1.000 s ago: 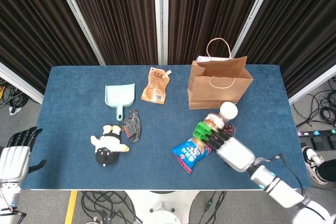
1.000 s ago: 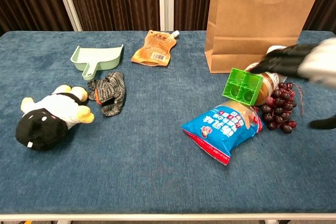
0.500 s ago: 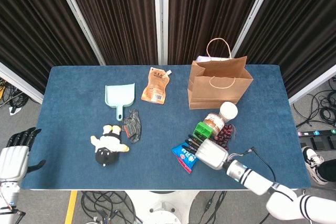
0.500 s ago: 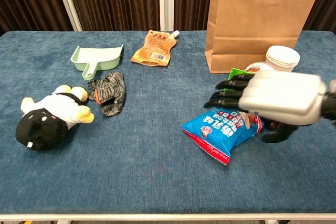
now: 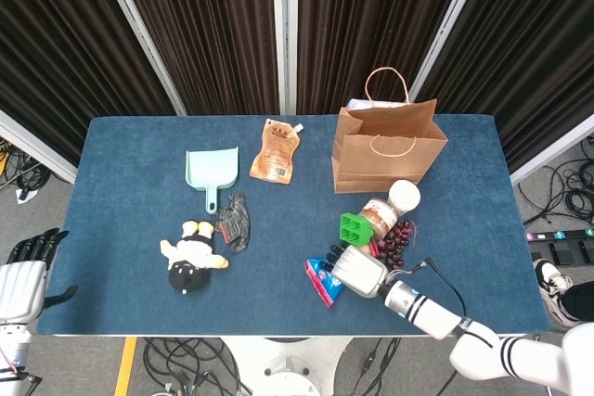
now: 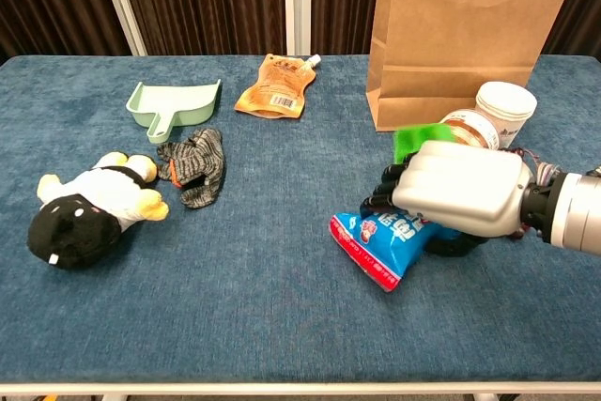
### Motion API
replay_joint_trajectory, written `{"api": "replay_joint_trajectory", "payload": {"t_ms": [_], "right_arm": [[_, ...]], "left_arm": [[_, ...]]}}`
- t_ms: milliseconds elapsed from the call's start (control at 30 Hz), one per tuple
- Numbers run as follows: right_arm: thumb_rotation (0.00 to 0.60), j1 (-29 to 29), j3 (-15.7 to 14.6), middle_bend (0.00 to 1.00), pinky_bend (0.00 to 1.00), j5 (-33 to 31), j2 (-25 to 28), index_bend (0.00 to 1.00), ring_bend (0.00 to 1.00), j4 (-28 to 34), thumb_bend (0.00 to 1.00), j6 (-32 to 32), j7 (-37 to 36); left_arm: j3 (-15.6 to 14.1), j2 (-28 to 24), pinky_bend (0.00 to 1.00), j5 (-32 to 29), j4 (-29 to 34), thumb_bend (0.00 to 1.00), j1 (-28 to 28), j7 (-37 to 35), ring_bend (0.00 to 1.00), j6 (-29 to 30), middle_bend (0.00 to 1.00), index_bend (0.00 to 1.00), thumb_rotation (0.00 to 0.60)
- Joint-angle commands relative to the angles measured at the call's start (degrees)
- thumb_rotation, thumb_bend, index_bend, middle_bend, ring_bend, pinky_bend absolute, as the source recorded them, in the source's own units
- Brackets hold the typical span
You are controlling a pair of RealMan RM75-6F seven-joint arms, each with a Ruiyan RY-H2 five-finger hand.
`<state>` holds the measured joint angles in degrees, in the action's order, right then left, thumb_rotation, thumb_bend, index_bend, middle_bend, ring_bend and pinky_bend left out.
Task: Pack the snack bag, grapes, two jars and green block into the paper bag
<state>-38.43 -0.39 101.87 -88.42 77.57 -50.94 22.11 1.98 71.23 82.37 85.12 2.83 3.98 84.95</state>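
I work in what looks like a lab or recording studio, not a home. My table [image 5: 139, 229] is covered in blue felt and stands before dark pleated curtains [image 5: 213, 25] hung between pale metal struts [image 5: 139, 30]. Loose cables [image 5: 186, 359] tangle on the floor below its front edge (more lie by the right side, near a power strip [image 5: 561, 234]). The props on it are an unrelated mix: a plush toy [image 5: 192, 255], a dustpan [image 5: 212, 171].

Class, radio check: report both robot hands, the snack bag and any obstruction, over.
Right robot hand down on snack bag, grip unconfirmed. Left robot hand off table, holding nothing. Green block, jar and grapes crowd it. Paper bag upright behind.
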Motion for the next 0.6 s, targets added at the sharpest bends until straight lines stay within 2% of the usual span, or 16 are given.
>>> {"api": "replay_joint_trajectory", "payload": {"t_ms": [33, 167, 367, 500, 600], "right_arm": [[0.600, -0.62, -0.52, 0.53, 0.57, 3.49, 0.19, 0.56, 0.41, -0.73, 0.38, -6.55, -6.29], [0.600, -0.47, 0.04, 0.54, 0.61, 4.80, 2.15, 0.58, 0.43, 1.34, 0.39, -12.38, -11.06], [0.600, 0.42, 3.17, 0.54, 0.60, 6.19, 8.54, 0.58, 0.43, 8.75, 0.38, -23.69, -19.45], [0.600, 0.61, 7.46, 0.54, 0.59, 4.45, 14.36, 0.58, 0.42, 14.19, 0.37, -28.93, -23.83], [0.600, -0.11, 11.37, 0.54, 0.58, 0.81, 18.59, 0.58, 0.42, 17.19, 0.37, -29.76, -28.48]], "left_arm": [[0.03, 0.04, 0.18, 0.07, -0.08, 0.03, 0.03, -0.03, 0.18, 0.00, 0.24, 0.20, 0.600], [-0.02, 0.01, 0.18, 0.28, 0.00, 0.03, -0.01, 0.10, 0.18, 0.10, 0.24, 0.20, 0.600], [0.19, -0.27, 0.18, 0.34, 0.26, 0.03, -0.06, 0.44, 0.18, 0.41, 0.24, 0.20, 0.600], [0.33, -0.55, 0.18, 0.69, 0.73, 0.03, 0.19, 0.81, 0.18, 0.47, 0.24, 0.20, 0.600], [0.38, -0.76, 0.18, 0.95, 1.04, 0.03, 0.33, 1.09, 0.18, 0.51, 0.24, 0.20, 0.600]]}}
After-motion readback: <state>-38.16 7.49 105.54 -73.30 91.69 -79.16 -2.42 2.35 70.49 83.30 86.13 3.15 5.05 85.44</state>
